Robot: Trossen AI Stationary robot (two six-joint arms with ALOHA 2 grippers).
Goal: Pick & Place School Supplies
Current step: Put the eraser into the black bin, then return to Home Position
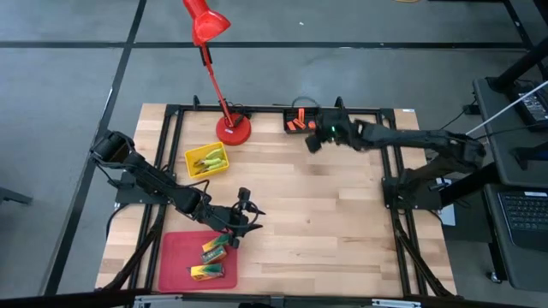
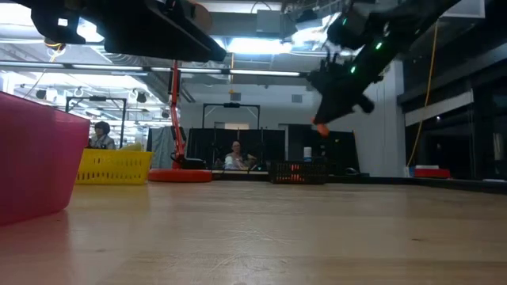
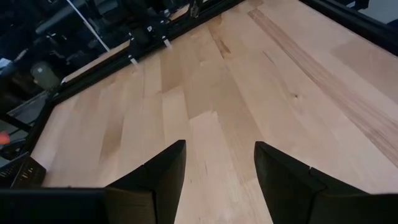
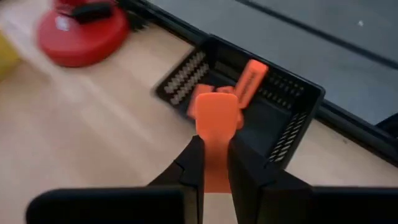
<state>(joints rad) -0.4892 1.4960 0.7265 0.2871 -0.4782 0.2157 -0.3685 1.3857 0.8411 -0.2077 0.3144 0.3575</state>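
My right gripper [image 4: 214, 148] is shut on a stubby orange piece [image 4: 217, 115], high above the table beside the black tray [image 1: 300, 120]; it also shows in the high view [image 1: 313, 141] and the low view [image 2: 342, 87]. More orange pieces [image 4: 250, 81] lie in the black tray [image 4: 292, 106]. My left gripper [image 3: 217, 152] is open and empty over bare wood, by the far right corner of the red tray [image 1: 175, 265], as the high view [image 1: 244, 216] shows. Three green-and-yellow boxes [image 1: 214, 248] lie in the red tray. Yellow-green tools [image 1: 208, 160] lie in the yellow tray [image 1: 193, 158]. My right gripper pinches the orange piece's near end [image 4: 215, 163] between its two fingers [image 4: 191, 163]. The piece runs along the fingers, and its wider free end [image 4: 217, 112] sticks out past the fingertips. It is lifted clear, well above the table [image 2: 319, 127].
The red desk lamp stands with its base [image 1: 233, 130] at the far edge between the yellow and black trays, its arm leaning past the table's far edge. A black frame [image 1: 171, 120] borders the table. Bare wood [image 1: 342, 214] fills the middle and right. People sit in the room behind [image 2: 235, 154].
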